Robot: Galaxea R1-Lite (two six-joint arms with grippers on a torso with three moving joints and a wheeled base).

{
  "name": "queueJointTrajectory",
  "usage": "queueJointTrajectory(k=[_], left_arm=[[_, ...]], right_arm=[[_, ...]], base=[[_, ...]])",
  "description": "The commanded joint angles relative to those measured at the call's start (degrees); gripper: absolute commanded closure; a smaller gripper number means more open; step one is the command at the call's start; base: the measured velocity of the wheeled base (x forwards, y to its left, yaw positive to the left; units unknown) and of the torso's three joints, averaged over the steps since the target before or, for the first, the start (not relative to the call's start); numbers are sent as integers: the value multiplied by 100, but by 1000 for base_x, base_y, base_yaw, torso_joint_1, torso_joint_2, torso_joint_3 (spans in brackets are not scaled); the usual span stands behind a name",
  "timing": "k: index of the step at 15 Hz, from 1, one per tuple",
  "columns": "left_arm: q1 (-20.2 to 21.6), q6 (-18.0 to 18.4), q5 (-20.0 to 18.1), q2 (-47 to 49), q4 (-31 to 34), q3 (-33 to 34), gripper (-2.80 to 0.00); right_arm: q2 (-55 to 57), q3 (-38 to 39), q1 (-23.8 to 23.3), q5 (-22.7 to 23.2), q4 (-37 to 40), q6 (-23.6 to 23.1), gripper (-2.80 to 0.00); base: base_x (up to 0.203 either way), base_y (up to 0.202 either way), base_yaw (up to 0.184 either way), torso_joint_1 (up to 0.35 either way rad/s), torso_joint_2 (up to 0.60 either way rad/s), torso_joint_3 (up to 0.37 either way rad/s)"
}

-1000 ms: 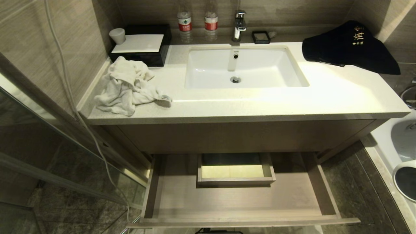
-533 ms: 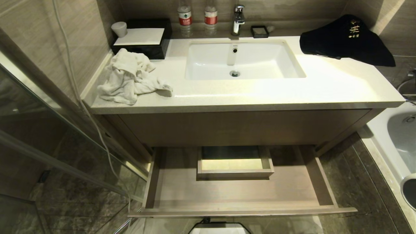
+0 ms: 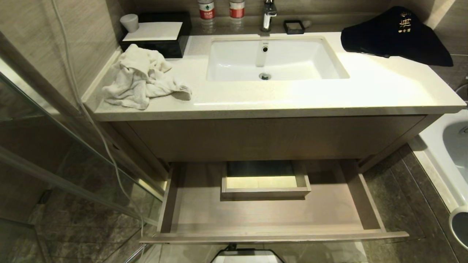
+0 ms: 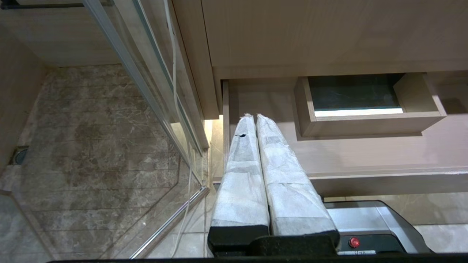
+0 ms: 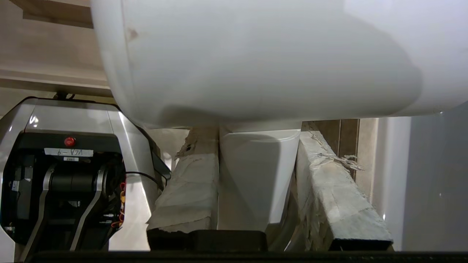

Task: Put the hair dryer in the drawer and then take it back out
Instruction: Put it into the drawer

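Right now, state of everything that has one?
drawer: pulled open, nothing lying in it
hair dryer: held by its handle, outside the drawer
right gripper: shut on the hair dryer
left gripper: shut, holding nothing
towel: crumpled on the counter
sink: dry, tap off

White hair dryer (image 5: 256,62); light-brown wood-grain drawer (image 3: 270,215).

The pale countertop (image 3: 365,95) bears a crumpled white towel (image 3: 140,78) and a black cloth (image 3: 395,38).
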Motion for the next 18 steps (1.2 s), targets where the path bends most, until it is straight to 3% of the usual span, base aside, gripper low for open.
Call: queueJointTrajectory(k=[1,7,18], left_arm=[[0,0,4,6,-2,9,0],[0,0,-3,6,-2,9,0],[0,0,4,6,-2,9,0]], right_arm=[[-24,62,-1,3,43,1,0],[-111,230,66,5,165,41,0],[-112,283,139,40,291,55,0]], base=[[0,0,0,-187,343,152],[0,0,0,-207,378,165],[0,0,0,-314,536,219]])
